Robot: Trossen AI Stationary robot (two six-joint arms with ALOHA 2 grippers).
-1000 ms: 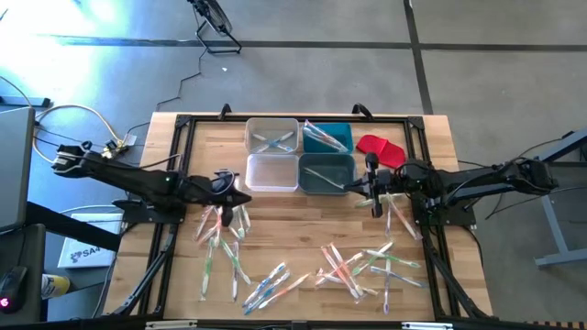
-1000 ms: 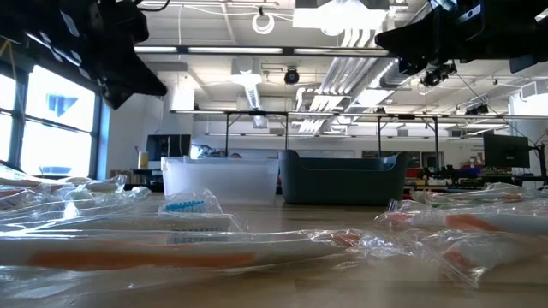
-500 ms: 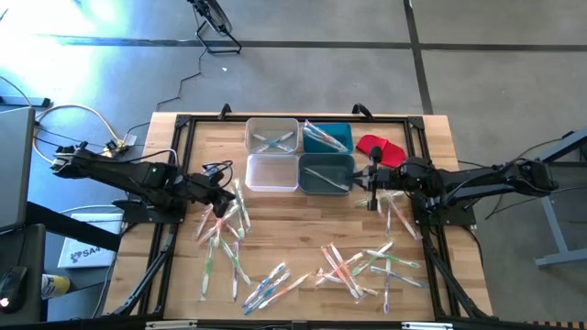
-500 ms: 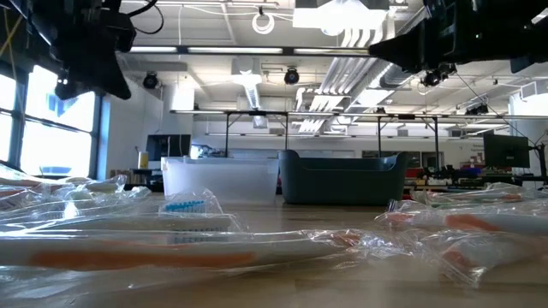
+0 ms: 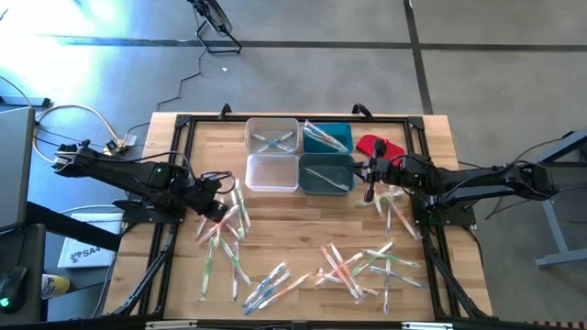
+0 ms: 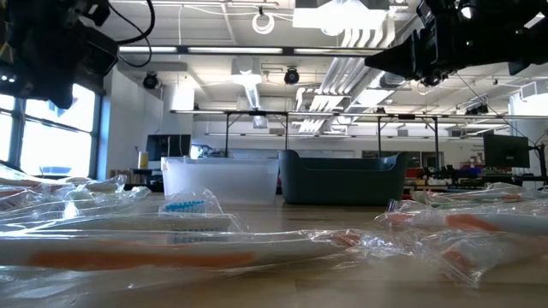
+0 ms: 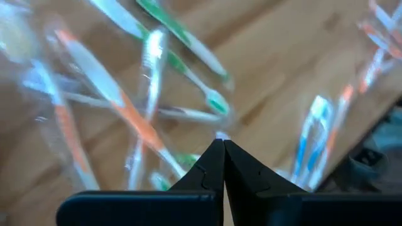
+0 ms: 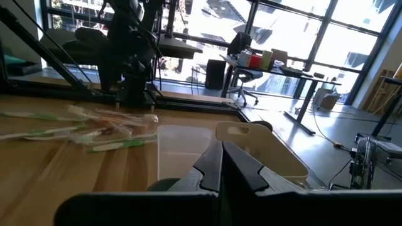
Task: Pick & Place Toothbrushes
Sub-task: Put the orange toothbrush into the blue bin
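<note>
Wood bench [image 5: 303,215]: pale planks with a dark frame around; all the work lies on it.
Left pincer [image 5: 220,209]: well above the left heap, jaws pressed fully together, nothing between them; the left wrist view [image 7: 223,147] shows the closed tips high above loose brushes.
Left heap [image 5: 225,229]: toothbrushes in clear wrap, green, orange and blue, crossing one another, some lying on top of others.
Step in hand, as I judge: the left arm goes for a new brush from this heap.
How to do it well: open the jaws before going down, choose a brush that lies on top and a little apart, take it across the handle near the middle, lift straight up so the neighbours do not drag.
Risk: the wrap is slippery and the brushes touch, so two may come up together.
Clear bins [image 5: 272,154]: two, beyond the heap; the far one holds some brushes, the near one looks empty.
Dark bins [image 5: 326,156]: two, just beside the clear ones; each holds at least one brush.
Middle and right heaps [image 5: 358,266]: many more brushes at the near side, so the task is far from done.
Right pincer [image 5: 369,192]: beside the near dark bin, jaws closed, holding nothing that I can see.
Red piece [image 5: 381,147]: near the dark bins, under the right arm; not a brush.
In the way: the frame bars beside the left heap, and the bin walls on the way over.
</note>
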